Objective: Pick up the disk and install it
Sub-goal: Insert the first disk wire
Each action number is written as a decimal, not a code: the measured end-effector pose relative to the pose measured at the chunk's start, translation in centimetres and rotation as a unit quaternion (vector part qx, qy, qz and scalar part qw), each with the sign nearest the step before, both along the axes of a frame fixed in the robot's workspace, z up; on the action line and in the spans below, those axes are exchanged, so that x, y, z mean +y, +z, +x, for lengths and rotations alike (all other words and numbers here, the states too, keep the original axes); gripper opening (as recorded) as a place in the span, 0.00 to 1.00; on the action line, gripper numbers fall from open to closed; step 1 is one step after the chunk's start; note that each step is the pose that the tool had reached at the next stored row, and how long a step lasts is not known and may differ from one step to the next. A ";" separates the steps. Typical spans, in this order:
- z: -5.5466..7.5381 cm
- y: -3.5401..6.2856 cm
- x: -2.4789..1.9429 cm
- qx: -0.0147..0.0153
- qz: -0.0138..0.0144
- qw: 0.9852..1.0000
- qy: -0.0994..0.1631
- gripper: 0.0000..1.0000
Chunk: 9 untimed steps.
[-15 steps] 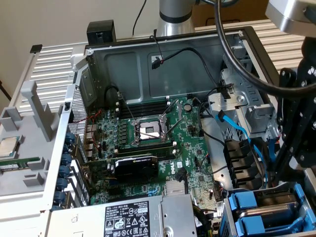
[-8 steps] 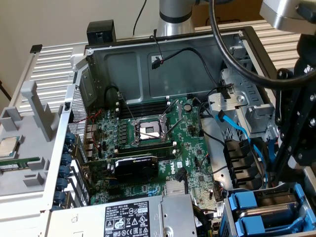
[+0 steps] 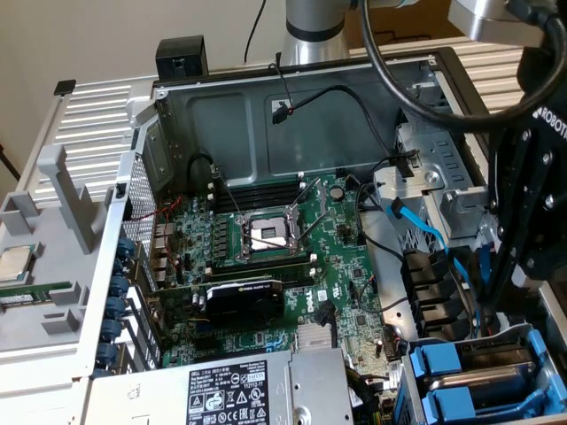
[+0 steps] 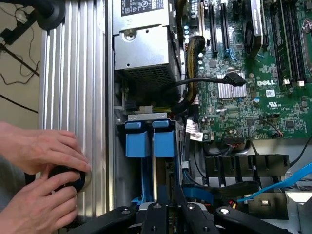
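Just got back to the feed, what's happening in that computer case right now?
The arm's gripper is down at the drive bay in the open computer case, at the exterior view's lower right. Blue carrier frames sit side by side in that bay, just ahead of the gripper in the wrist view. Beside the case, a person's hands hold a round black object on the ribbed metal table.

place: robotics lab bench | evidence: opened computer case on ribbed aluminium table | robot arm base behind case
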State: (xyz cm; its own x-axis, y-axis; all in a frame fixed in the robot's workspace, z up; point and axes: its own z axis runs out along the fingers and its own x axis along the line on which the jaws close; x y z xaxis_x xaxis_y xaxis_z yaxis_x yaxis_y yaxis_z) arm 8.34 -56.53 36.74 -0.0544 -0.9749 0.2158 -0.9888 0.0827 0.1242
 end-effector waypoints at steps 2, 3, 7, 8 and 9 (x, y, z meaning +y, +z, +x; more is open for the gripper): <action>-0.3 -0.02 0.02 -0.004 -0.003 1.000 0.000 0.17; -0.4 -0.03 0.03 -0.005 -0.004 1.000 0.000 0.17; -0.5 -0.06 0.04 -0.007 -0.005 1.000 0.000 0.17; -0.5 -0.07 0.03 -0.009 -0.005 1.000 0.000 0.17; -0.5 -0.07 0.04 -0.010 -0.005 1.000 0.000 0.17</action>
State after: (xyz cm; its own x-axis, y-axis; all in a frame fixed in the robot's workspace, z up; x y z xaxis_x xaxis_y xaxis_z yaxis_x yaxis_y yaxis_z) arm 7.87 -56.49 36.67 -0.0588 -0.9727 0.2246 -0.9911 0.0839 0.1037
